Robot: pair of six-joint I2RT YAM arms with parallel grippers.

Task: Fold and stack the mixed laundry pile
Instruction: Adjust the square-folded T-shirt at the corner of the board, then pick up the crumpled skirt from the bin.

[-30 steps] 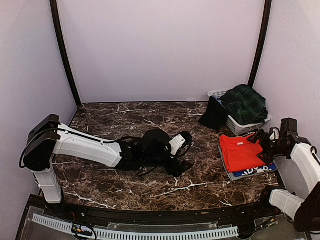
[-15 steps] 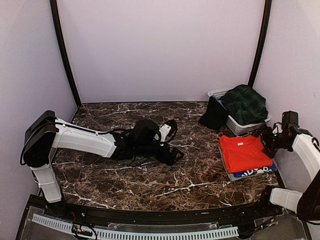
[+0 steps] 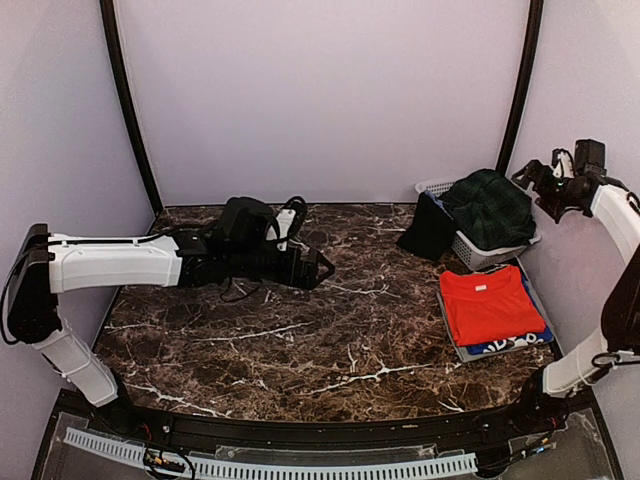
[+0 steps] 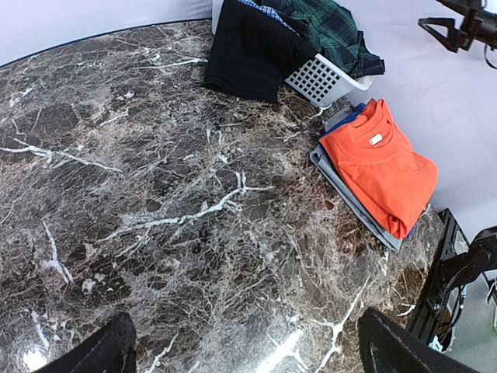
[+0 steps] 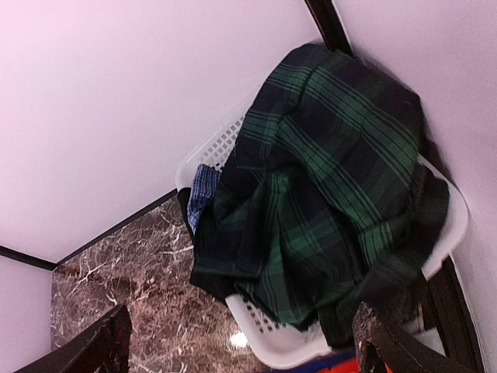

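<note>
Both arms have moved: left gripper point(image 3: 318, 268) back toward the far left, right gripper point(image 3: 533, 182) up from the red shirt point(image 3: 488, 303) on its tray point(image 3: 462, 350) to above the basket point(image 3: 438, 187).
Both stand wide open and empty. The skirt point(image 3: 490, 208) heaps over the basket; a deep grab may snag the rim and tip it.
</note>
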